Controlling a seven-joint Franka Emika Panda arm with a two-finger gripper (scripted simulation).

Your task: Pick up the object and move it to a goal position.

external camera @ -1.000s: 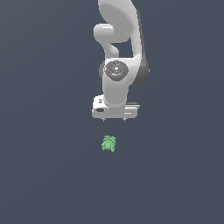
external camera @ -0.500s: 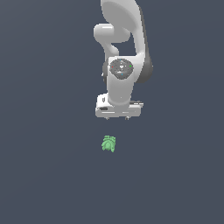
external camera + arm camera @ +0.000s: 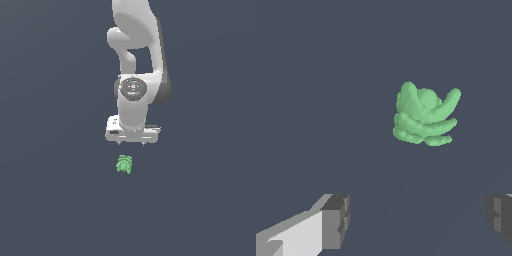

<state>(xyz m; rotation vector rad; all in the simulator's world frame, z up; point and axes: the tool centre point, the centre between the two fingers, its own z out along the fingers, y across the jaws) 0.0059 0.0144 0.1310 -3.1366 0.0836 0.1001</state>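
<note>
green lumpy object point(image 3: 124, 164), small and bright, lying on the plain dark grey worktop point(image 3: 55, 200) directly below the gripper point(image 3: 132, 143) in the exterior view, with a clear gap of bare surface between the two. its body is a cluster of short rounded lobes; in the wrist view the object point(image 3: 424, 115) shows several stacked finger-like ridges and one longer knob angled outward from the mass. nothing touches it.

franka arm point(image 3: 136, 60), white, descending from the upper edge of the exterior view; its wrist housing carries a round grey disc with small coloured marks. the flat white hand body sits crosswise under the wrist, and two short dark fingertips project downward from it.

gripper state: jaws spread wide and holding nothing. in the wrist view the two grey finger pads point(image 3: 336, 221) stand far apart at opposite sides of the frame, one backed by a white finger body, the other only partly in view at the frame edge. the object lies ahead of the pads, not between them, and is offset toward the partly visible pad. it is narrower than the gap between the pads.

worktop: uniform dark grey-blue throughout both views, with no markings or edges visible.
</note>
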